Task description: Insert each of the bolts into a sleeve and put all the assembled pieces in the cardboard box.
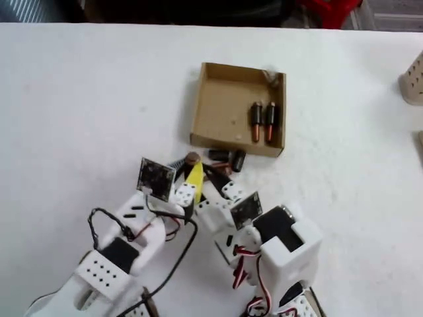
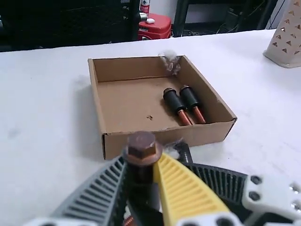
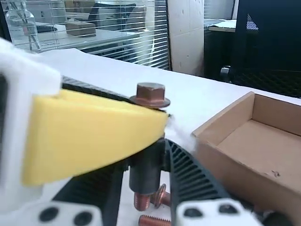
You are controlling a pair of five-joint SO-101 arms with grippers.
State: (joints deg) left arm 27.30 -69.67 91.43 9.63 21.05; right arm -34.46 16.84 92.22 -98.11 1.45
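Observation:
A copper hex-head bolt (image 2: 142, 147) stands upright just in front of the cardboard box (image 1: 198, 105). My left gripper (image 2: 142, 165), with one grey and one yellow finger (image 1: 193, 174), is shut on it below the head. The bolt's shank (image 3: 151, 94) runs through a black sleeve (image 3: 146, 172), and its copper tip shows underneath. My right gripper (image 3: 146, 181) is shut on that sleeve from the opposite side. Two assembled pieces (image 1: 263, 121) lie side by side in the box. Two loose black sleeves (image 1: 228, 158) lie against the box's near wall.
Loose copper bolts (image 3: 155, 219) lie on the table under the grippers. A beige perforated stand (image 1: 413, 79) sits at the table's right edge. The white table (image 1: 79, 119) stretches left of the box. The two arms crowd together at the near edge.

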